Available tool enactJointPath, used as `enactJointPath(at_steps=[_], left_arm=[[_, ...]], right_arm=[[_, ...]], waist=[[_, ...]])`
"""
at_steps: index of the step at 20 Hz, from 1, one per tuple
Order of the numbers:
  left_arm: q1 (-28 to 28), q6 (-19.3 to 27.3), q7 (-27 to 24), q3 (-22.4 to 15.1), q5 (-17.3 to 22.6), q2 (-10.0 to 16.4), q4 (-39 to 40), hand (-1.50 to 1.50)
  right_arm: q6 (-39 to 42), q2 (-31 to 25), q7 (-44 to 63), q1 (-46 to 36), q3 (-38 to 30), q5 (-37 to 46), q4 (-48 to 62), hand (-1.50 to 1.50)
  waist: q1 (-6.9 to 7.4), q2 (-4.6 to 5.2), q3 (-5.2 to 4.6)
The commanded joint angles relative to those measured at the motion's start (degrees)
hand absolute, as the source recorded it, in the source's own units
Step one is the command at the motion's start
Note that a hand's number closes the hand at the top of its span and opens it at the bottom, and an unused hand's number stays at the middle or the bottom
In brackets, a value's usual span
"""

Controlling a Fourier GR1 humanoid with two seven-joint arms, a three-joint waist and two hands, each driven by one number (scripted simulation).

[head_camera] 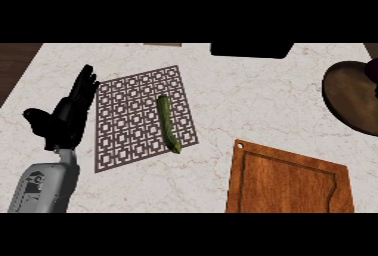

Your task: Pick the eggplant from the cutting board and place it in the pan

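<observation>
The left hand (69, 111) rested fingers-up, spread and holding nothing — idle, I judged, being well apart from cutting board (288, 180) and pan (351, 100).

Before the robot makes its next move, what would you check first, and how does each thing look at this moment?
1. Eggplant on the cutting board: not ok, none shows on it.
2. Pan within sight: ok, at the right edge, partly cut off.
3. Eggplant in the pan: cannot tell; a dark purplish shape shows at its top rim.
4. Left hand out of the way: ok, fingers straight, resting left of the patterned mat.
5. Right hand ready: cannot tell, not in view.
6. Green vegetable clear of the board: ok, lying on the mat.
</observation>
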Motion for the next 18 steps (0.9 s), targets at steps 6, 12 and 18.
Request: enactJointPath(at_steps=[6,12,18], left_arm=[[-0.99,-0.1,-0.59,1.06,0.16,0.88,0.21,0.0],[0.56,-0.3,-1.33,-0.1,-0.36,-0.15,1.01,0.0],[0.55,-0.1,-1.95,0.53,0.13,-0.45,1.35,0.0]], right_arm=[[10.46,-0.55,-6.87,-1.04,-7.5,-8.96,13.1,-1.5],[14.49,-1.53,-12.15,-1.69,-9.41,-11.1,16.0,-1.5],[10.52,-0.64,-20.82,-1.86,-15.37,-17.34,13.95,-1.5]], waist=[[0.42,0.46,0.28],[0.77,0.42,0.18],[-0.07,0.11,0.15]])
